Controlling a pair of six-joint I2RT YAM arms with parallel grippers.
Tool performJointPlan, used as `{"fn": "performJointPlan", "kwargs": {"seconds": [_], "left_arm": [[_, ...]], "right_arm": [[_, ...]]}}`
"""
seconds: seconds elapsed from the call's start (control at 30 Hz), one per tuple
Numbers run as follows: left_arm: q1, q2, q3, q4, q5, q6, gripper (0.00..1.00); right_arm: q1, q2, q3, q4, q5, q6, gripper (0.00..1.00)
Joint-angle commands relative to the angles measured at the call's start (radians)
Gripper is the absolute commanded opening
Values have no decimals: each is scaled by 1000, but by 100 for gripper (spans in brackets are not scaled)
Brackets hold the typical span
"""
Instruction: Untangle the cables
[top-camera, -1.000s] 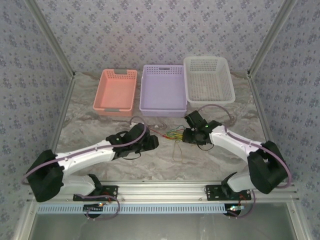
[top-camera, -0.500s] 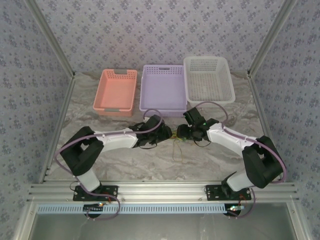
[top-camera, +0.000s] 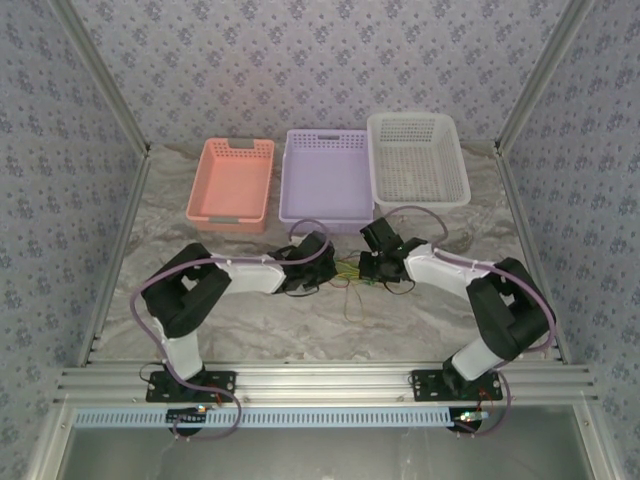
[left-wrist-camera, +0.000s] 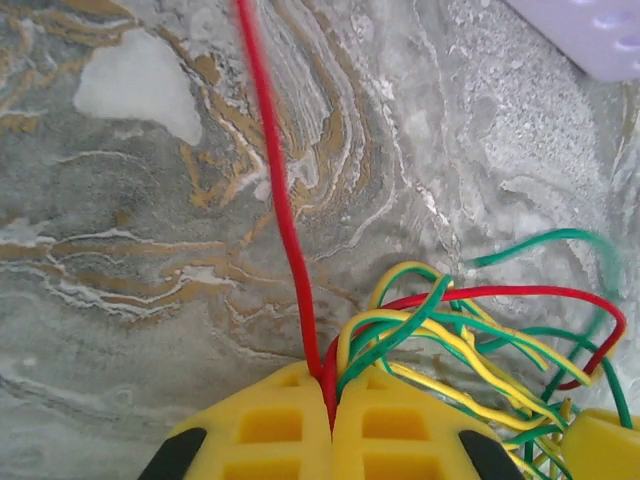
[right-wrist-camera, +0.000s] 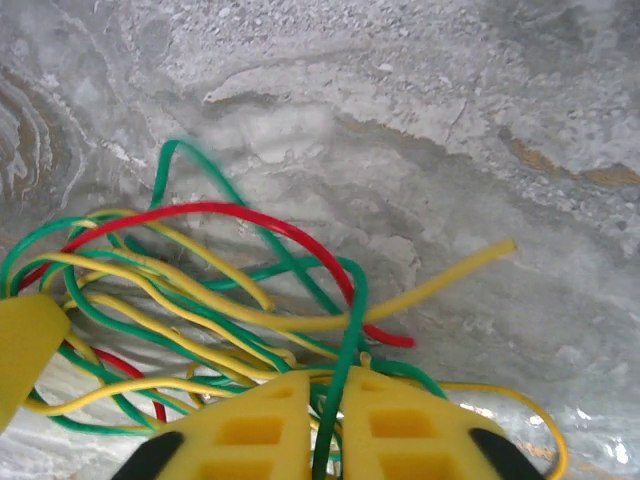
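A tangle of red, green and yellow cables (top-camera: 349, 272) lies on the marbled table between my two grippers. My left gripper (top-camera: 322, 268) is at the tangle's left edge. In the left wrist view its yellow fingers (left-wrist-camera: 290, 420) are shut on a red cable (left-wrist-camera: 276, 180) that runs straight away over the table, with green and yellow strands (left-wrist-camera: 450, 335) bunched at the tips. My right gripper (top-camera: 370, 264) is at the tangle's right edge. The right wrist view shows it (right-wrist-camera: 325, 385) closing on a green cable (right-wrist-camera: 348, 330), and the loops (right-wrist-camera: 170, 290) spread beyond.
Three baskets stand along the back: salmon (top-camera: 232, 180), lilac (top-camera: 326, 180) and white mesh (top-camera: 418, 158). The lilac one's near wall is close behind the grippers. A loose yellow cable end (right-wrist-camera: 475, 262) points right. Bare marbled table (top-camera: 340, 330) lies in front of the tangle.
My left gripper has travelled right and away from the base to the tangle, its arm folding up. The right gripper has edged left, so the two now sit close together.
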Motion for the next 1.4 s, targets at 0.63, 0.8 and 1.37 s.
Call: {"fn": "performJointPlan", "kwargs": {"seconds": [0.63,0.8,1.37], "left_arm": [[58,-502,-261,34,-24,326,0],[59,-526,-239,-80,-79,381,0],[78,-625,-291,-264,-234,378,0]], "right_arm": [[-18,-303,-14,-136,132,-109,0],[-102,-359,-14,-152,98,-100,0],[-143,-359,1,-160,47,-115,0]]}}
